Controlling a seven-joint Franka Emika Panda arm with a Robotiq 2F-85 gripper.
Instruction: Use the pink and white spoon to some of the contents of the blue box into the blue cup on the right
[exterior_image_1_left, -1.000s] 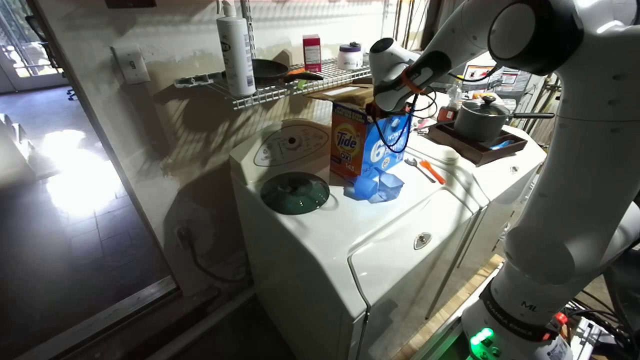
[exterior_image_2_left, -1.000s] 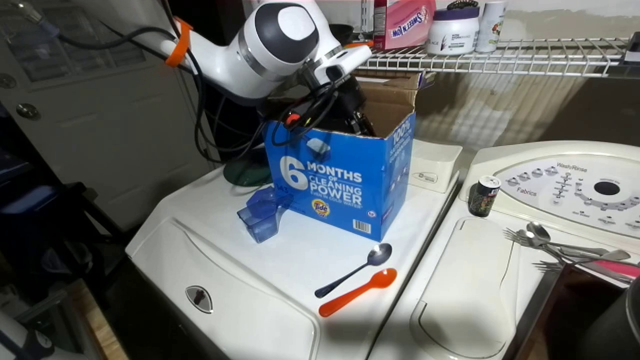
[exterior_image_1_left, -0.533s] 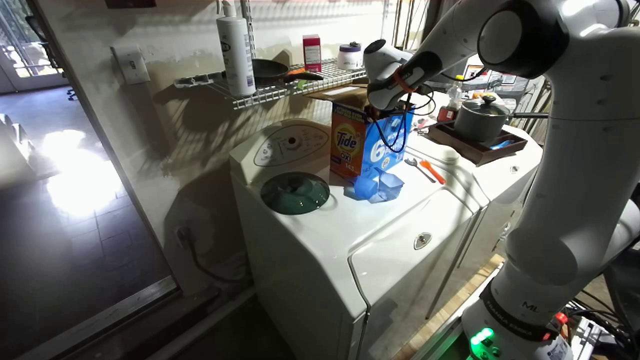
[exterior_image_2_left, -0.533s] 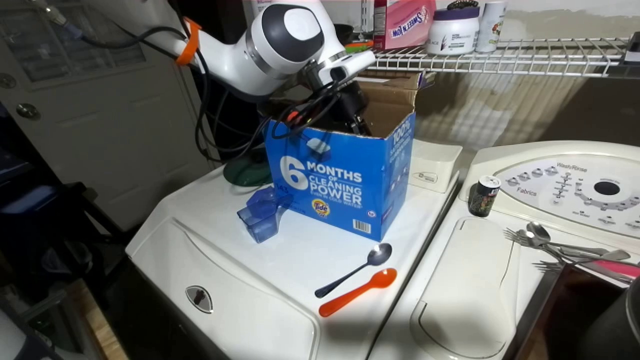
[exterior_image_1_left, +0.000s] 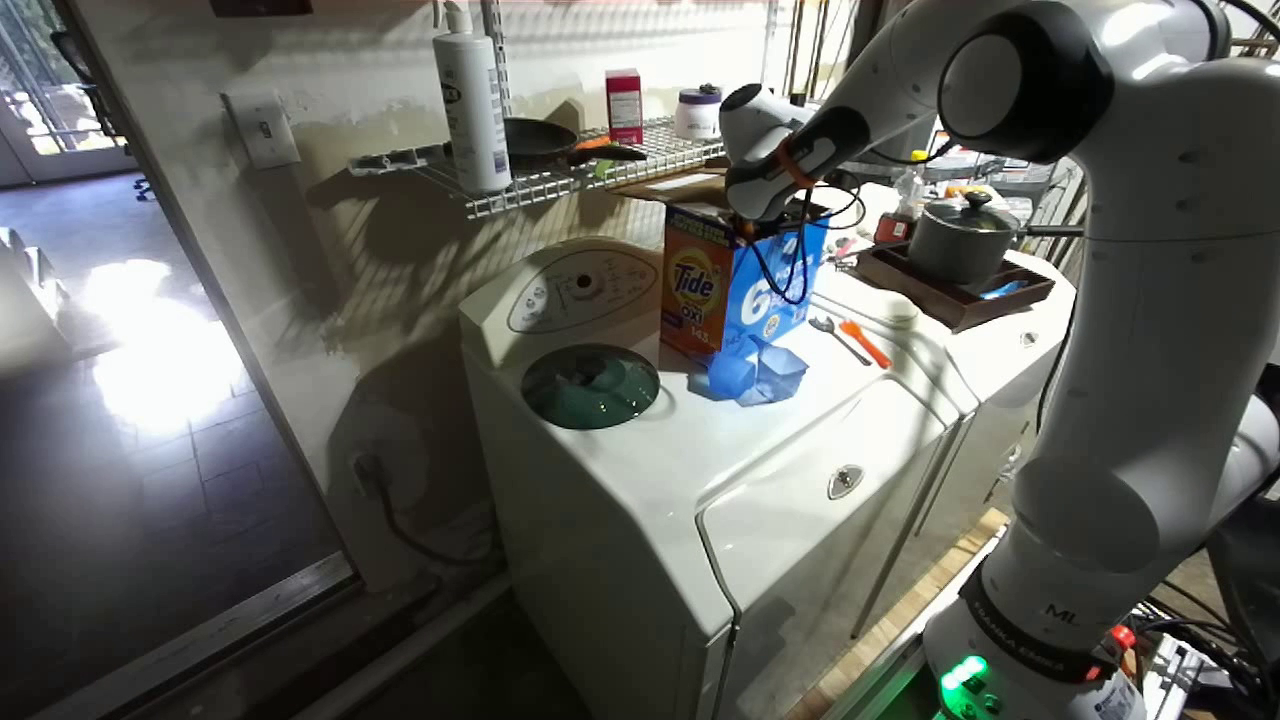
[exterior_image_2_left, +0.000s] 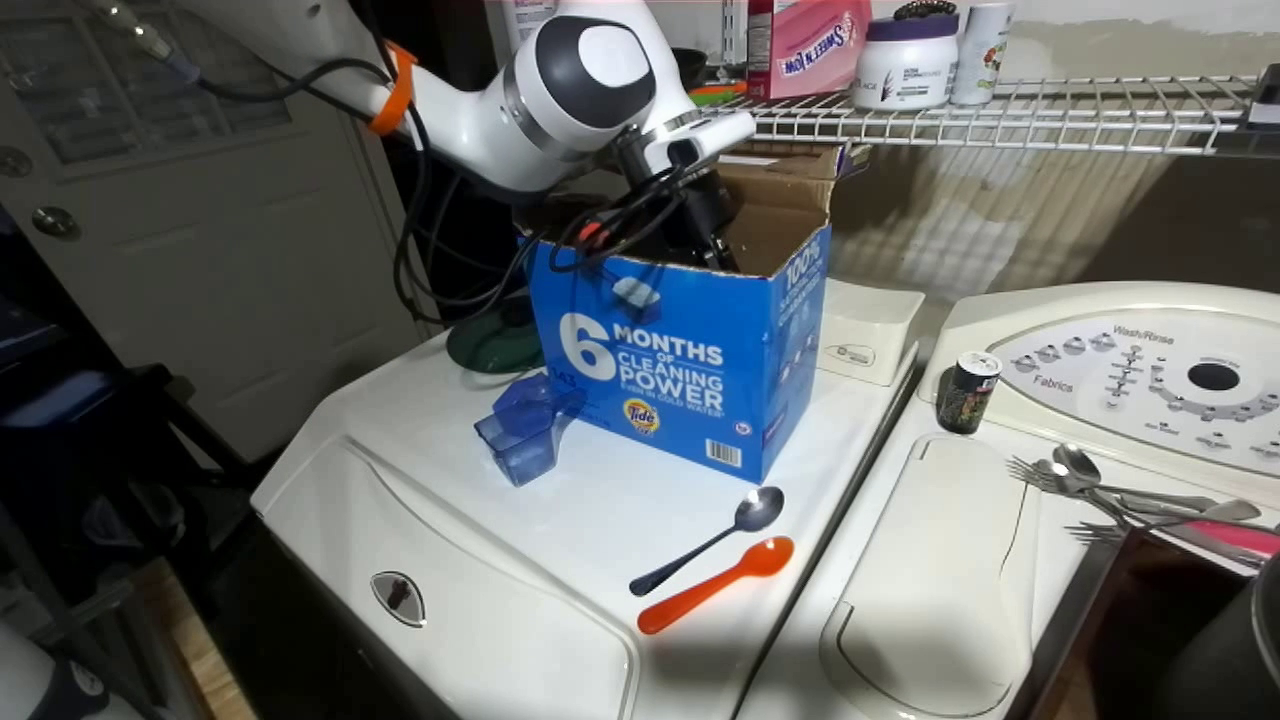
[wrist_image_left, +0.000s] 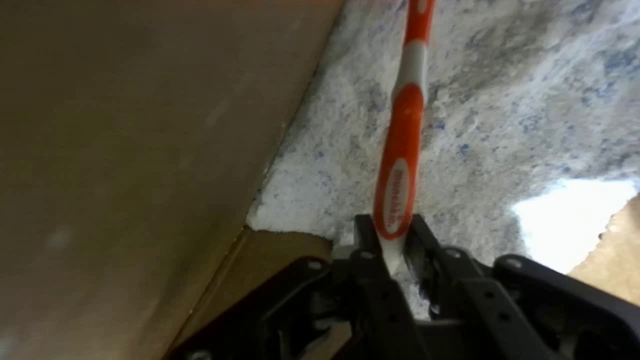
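The blue box (exterior_image_2_left: 670, 370), an upright Tide carton with orange panels, stands with its top open on the white washer. My arm reaches down into it from above. Whitish powder with blue specks (wrist_image_left: 490, 125) fills the wrist view inside the carton. The pink and white spoon (wrist_image_left: 402, 130) lies between the fingers of my gripper (wrist_image_left: 392, 222), which is shut on its handle. The spoon's bowl is beyond the top edge of that view, and the carton hides the spoon in both exterior views. A small translucent blue cup (exterior_image_1_left: 778, 375) sits before the box, against a second blue piece (exterior_image_1_left: 730, 375).
A dark spoon (exterior_image_2_left: 705, 540) and an orange spoon (exterior_image_2_left: 715, 585) lie in front of the box. A dark green lid (exterior_image_1_left: 590, 388) rests beside it. Above and behind runs a wire shelf (exterior_image_2_left: 1100, 125). A brown tray (exterior_image_1_left: 935, 295) carries a pot (exterior_image_1_left: 965, 245).
The wrist and forearm have shifted a little, leftward and slightly lower in one exterior view, rightward and slightly lower in another. The gripper stays inside the box. Box, cup and spoons on the washer have not moved.
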